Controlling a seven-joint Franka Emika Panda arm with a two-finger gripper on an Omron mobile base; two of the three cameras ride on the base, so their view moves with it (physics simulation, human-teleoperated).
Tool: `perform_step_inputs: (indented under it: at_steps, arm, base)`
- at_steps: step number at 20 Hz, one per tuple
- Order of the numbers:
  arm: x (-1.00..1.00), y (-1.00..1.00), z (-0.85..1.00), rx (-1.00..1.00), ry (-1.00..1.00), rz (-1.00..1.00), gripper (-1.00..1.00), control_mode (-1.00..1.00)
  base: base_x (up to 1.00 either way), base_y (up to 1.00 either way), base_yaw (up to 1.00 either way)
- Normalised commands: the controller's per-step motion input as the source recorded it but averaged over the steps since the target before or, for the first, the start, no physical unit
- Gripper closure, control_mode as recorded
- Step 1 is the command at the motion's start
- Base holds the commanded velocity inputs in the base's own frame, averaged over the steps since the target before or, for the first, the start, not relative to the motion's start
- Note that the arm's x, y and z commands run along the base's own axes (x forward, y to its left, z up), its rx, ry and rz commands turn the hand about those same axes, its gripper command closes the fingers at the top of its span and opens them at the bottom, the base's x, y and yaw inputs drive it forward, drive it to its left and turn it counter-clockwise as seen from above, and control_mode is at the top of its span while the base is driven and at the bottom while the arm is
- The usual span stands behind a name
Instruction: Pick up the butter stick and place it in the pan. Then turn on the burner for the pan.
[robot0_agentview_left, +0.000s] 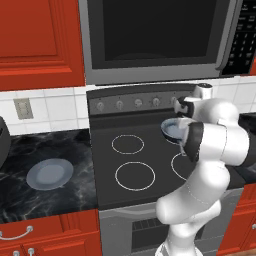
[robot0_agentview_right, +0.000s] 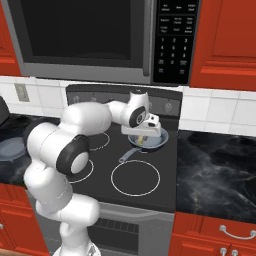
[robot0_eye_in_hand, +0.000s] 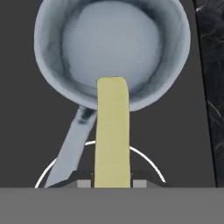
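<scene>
Hand view: butter stick (robot0_eye_in_hand: 112, 135) between fingers (robot0_eye_in_hand: 84, 183), its near end hidden, above pan (robot0_eye_in_hand: 111, 48).

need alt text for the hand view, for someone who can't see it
A pale-yellow butter stick, held in the shut gripper, points toward a round grey-blue pan below it on a black stovetop. The pan's handle runs toward the lower left, across a white burner ring.

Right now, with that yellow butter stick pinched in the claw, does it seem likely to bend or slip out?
The butter stick juts out straight from the gripper over the pan without sagging, so it probably behaves stiffly. Its flat sides likely keep it from rolling. It looks small, so probably light, though its smooth faces could slip.
</scene>
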Motion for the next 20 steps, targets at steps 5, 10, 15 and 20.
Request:
perform_step_inputs:
  at_steps: [5, 10, 15, 20]
  arm:
    - [0.1, -0.02, -0.06, 0.0, 0.0, -0.03, 1.0, -1.0]
    - [0.15, 0.0, -0.08, 0.0, 0.0, -0.01, 1.0, -1.0]
    - [0.29, 0.0, -0.08, 0.0, 0.0, -0.04, 1.0, -1.0]
    - [0.27, 0.0, -0.09, 0.0, 0.0, -0.04, 1.0, -1.0]
  base:
    - [0.0, 0.0, 0.0]
    - [0.0, 0.0, 0.0]
    - [0.0, 0.0, 0.0]
    - [0.0, 0.0, 0.0]
